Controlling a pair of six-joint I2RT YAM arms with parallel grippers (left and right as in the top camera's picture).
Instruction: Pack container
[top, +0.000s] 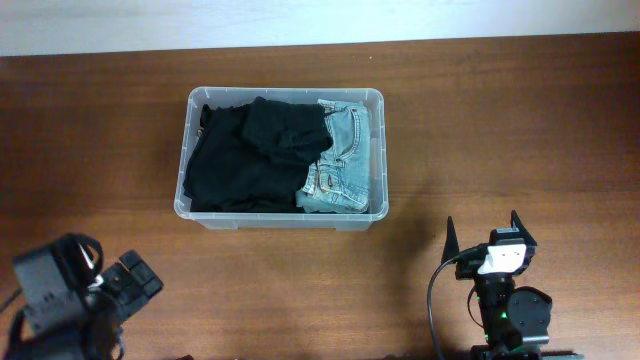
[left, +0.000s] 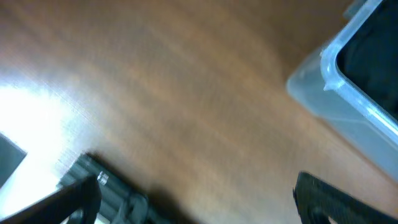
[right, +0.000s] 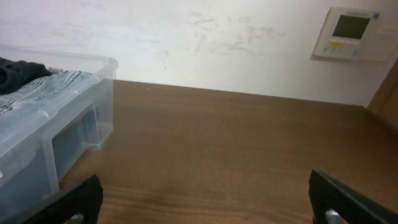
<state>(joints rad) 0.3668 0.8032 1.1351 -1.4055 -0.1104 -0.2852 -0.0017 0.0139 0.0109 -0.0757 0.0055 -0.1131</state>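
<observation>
The container, a clear plastic bin, sits mid-table holding a black garment on its left and folded blue jeans on its right. My left gripper rests at the near left corner of the table, well away from the bin. In the left wrist view this gripper is open over bare wood, with a container corner at the upper right. My right gripper stands at the near right, open and empty. The right wrist view shows this gripper wide apart and the container with jeans to the left.
The brown wooden table stretches all round the bin. A white wall runs behind the far edge, with a wall control panel at the upper right of the right wrist view. A black cable loops beside the right arm.
</observation>
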